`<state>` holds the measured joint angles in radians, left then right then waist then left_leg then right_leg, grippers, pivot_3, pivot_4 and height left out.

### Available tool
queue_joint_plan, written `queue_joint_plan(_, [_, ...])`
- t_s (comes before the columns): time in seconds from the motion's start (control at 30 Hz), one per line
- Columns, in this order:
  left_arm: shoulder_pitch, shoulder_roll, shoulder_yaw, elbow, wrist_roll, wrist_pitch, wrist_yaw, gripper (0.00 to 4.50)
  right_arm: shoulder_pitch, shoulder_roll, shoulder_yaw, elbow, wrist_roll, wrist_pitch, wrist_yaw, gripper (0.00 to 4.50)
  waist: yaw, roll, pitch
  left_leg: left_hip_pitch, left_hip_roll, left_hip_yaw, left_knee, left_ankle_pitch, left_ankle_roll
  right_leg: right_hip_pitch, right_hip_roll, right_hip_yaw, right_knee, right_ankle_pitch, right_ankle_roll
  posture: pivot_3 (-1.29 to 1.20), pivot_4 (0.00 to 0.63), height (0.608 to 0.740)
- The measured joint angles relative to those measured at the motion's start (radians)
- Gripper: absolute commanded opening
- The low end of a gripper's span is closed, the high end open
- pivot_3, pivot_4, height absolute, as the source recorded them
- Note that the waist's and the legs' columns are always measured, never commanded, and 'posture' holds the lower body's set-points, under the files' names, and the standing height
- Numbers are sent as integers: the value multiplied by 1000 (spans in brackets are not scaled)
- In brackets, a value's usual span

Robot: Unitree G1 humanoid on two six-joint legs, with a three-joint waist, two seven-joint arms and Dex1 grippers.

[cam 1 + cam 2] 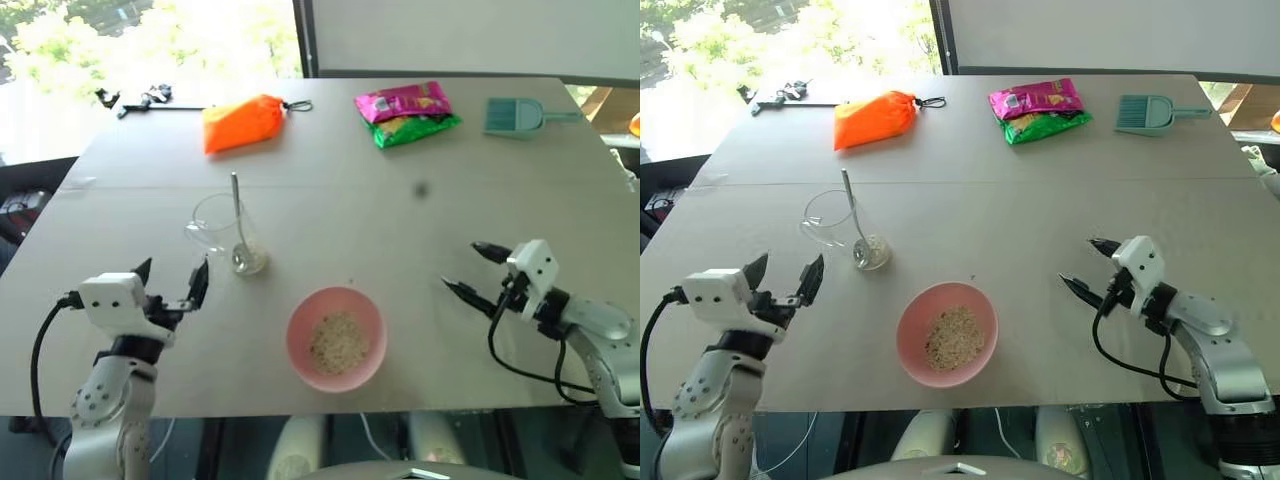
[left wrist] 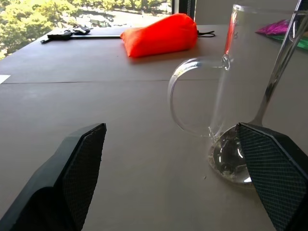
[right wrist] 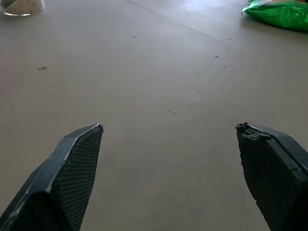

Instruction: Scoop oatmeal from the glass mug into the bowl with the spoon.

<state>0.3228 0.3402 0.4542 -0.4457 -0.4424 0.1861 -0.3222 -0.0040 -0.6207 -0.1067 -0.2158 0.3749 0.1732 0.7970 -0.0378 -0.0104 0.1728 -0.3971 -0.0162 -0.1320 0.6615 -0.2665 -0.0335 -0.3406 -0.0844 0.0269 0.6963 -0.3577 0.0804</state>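
Where frame crops, mug (image 2: 250,86) rim unseen.

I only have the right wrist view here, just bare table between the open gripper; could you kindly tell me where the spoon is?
Observer: The spoon stands in the glass mug, handle leaning on the rim.
Operator: Thank you. Has any oatmeal reached the bowl?
Observer: Yes, a heap of oatmeal lies in the pink bowl.
Operator: And is the left gripper holding anything?
Observer: No, the left gripper is open and empty, just short of the mug.
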Motion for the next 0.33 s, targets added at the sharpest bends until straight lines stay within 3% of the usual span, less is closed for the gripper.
queue_joint_plan(0.2, [185, 68, 10, -161, -136, 94, -114, 4461, 186, -60, -105, -79, 42, -15, 76, 4500, 9, 0, 0, 0, 0, 1, -3, 0, 0, 0, -1, 1, -2, 0, 0, 0, 150, 740])
queue_joint_plan(0.33, [218, 112, 20, -174, -180, 130, -164, 4461, 265, -98, -189, -96, 68, -26, 118, 4500, 9, 0, 0, 3, 1, 2, -4, -1, 1, 2, 0, 1, -1, 0, 0, 0, 150, 740])
